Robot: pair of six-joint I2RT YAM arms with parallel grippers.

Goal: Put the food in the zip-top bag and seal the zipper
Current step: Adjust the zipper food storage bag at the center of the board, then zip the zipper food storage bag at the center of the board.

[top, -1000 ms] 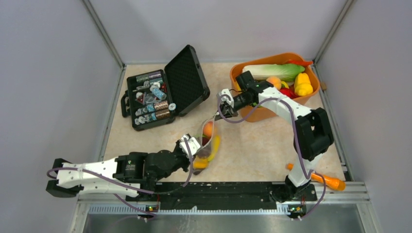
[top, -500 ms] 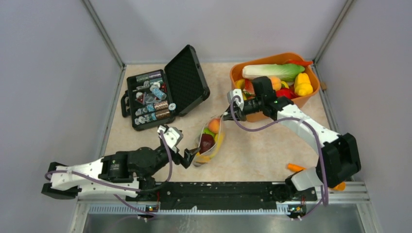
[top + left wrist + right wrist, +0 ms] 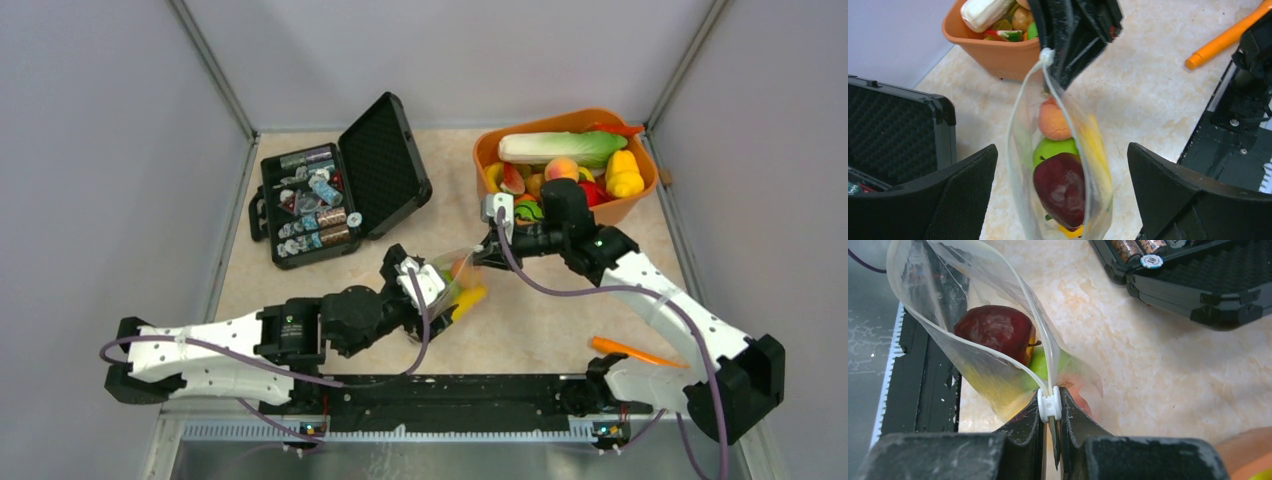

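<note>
The zip-top bag [image 3: 452,287] hangs between both grippers, holding food: a dark red apple [image 3: 1060,187], a green apple [image 3: 1052,149], a peach [image 3: 1053,122] and a yellow piece [image 3: 1096,155]. My right gripper [image 3: 1050,407] is shut on the zipper's white slider [image 3: 1049,405] at the bag's far end [image 3: 490,250]. Beyond the slider the zipper [image 3: 1040,352] splits into two strips and the mouth gapes. My left gripper [image 3: 1063,200] is open, its fingers [image 3: 963,190] standing wide on either side of the bag without touching it.
The orange tub [image 3: 480,150] at the back right holds more toy food. An open black case [image 3: 330,190] sits back left. An orange carrot [image 3: 635,352] lies near the right arm's base. The black base rail [image 3: 1233,140] runs just beside the bag.
My left gripper opened, let go of the bag's near end, drew back, then came forward to straddle the bag. My right gripper moved right and nearer, dragging the bag's far end with it.
</note>
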